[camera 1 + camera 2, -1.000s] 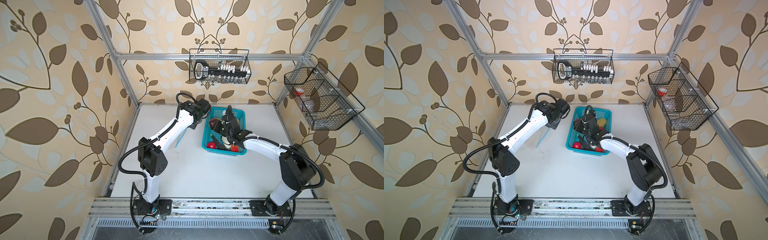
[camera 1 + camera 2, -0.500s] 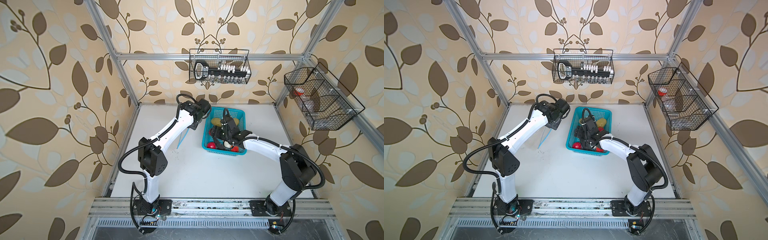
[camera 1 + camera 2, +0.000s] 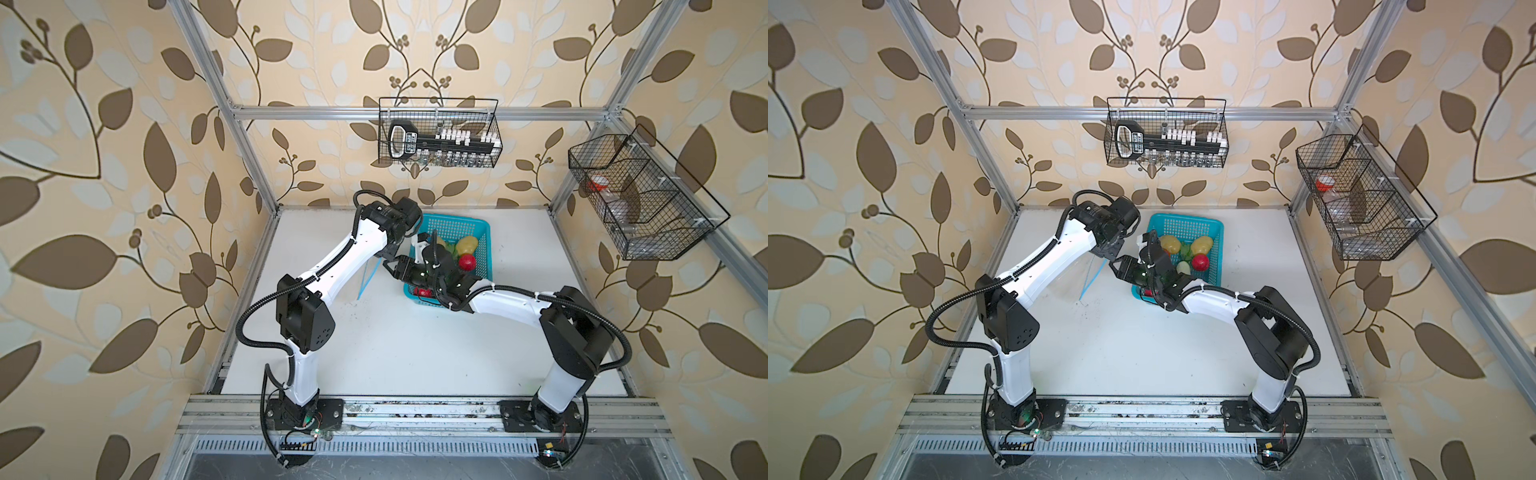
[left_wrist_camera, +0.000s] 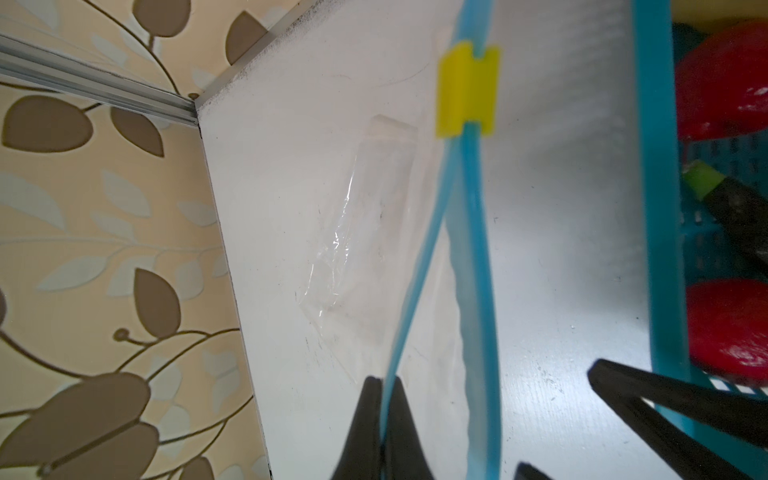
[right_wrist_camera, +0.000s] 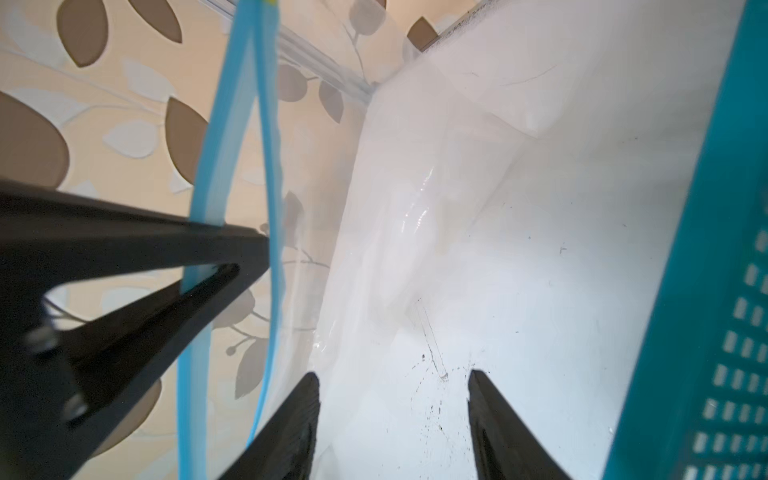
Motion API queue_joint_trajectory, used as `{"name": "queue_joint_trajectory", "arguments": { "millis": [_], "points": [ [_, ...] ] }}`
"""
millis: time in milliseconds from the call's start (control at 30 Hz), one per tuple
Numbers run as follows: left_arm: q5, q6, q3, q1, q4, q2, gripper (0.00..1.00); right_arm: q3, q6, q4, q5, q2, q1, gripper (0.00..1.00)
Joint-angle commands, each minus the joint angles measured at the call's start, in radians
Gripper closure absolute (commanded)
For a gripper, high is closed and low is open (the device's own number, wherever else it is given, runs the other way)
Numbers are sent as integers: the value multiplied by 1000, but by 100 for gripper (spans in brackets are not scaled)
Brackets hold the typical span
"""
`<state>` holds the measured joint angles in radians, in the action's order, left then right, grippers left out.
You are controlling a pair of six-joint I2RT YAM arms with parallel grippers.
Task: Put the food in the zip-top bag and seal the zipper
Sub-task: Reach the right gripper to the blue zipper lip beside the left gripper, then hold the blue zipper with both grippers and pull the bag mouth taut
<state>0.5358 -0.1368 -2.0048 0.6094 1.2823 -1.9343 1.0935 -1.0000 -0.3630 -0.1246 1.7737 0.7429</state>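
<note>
Beige wallpaper walls (image 3: 124,124), brown and pale leaf print, on three sides. Silver aluminium extrusion frame (image 3: 316,111) along back and corners. Matte white tabletop (image 3: 415,353), speckled with dark scuffs. Black wire basket (image 3: 386,116) hung on back bar. Second, divided black wire basket (image 3: 673,241) on wall at right of both top views. Slotted aluminium rail (image 3: 415,409) across front edge. Even, diffuse light, soft shadows.

Zipper (image 4: 477,270) blurred; tomato (image 3: 424,292) mostly hidden under right arm (image 3: 498,301).
</note>
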Motion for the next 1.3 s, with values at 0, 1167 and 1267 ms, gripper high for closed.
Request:
{"name": "queue_joint_trajectory", "arguments": {
  "millis": [0, 1167, 1267],
  "points": [
    [5, -7, -23, 5, 22, 50, 100, 28, -62, -126, -29, 11, 10, 44],
    [273, 74, -157, -82, 20, -11, 100, 104, 25, 236, 133, 53, -45, 100],
    [274, 108, -216, -112, 40, -22, 100, 71, 42, 278, 167, 32, -69, 100]
  ]
}}
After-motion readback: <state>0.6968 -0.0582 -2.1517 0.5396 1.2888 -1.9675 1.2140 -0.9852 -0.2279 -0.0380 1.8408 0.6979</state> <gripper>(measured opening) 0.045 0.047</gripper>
